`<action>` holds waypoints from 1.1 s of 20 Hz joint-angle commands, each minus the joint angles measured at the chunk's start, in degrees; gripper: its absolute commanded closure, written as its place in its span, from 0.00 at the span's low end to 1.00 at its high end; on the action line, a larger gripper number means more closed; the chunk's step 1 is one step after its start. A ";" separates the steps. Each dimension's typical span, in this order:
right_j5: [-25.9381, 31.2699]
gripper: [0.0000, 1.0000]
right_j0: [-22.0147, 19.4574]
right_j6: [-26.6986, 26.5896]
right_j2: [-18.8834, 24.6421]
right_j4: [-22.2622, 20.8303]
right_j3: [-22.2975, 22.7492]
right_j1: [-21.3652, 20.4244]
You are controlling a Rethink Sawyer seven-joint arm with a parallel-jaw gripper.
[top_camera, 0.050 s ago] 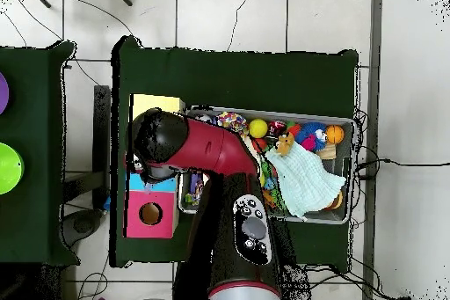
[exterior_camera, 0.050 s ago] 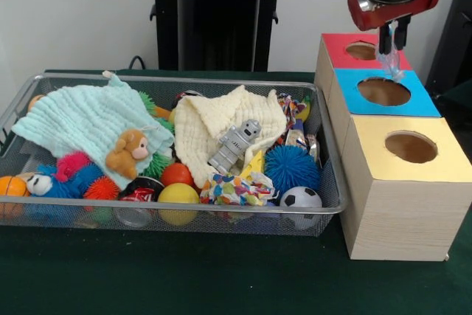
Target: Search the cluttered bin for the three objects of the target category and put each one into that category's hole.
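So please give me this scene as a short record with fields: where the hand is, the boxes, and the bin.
hand: above the blue box, something clear between its fingertips
boxes: red box, blue box, yellow box in a row, each with one round hole
bin: wire mesh, beside the boxes
contents: cloths, balls, grey robot toy

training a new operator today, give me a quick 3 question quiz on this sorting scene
1. True or false: the end effector hangs over the wire bin.
2. Which box top lies nearest the end effector's tips: A) gold B) blue C) neither?
3. What grey toy lies on the cream cloth in the bin?

Key: 1. False, it is above the boxes. 2. B. 3. A toy robot.
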 commanded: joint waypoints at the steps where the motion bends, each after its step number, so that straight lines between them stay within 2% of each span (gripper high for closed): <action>1: -0.98 1.00 -0.24 12.93 -0.85 -2.45 3.55 3.05; 6: -5.06 1.00 -0.15 12.28 -0.98 -2.29 2.70 4.10; 11: -6.22 1.00 -0.41 11.89 -0.53 -1.52 1.71 5.39; 22: -8.30 1.00 -1.53 10.25 1.01 -1.37 -3.47 12.99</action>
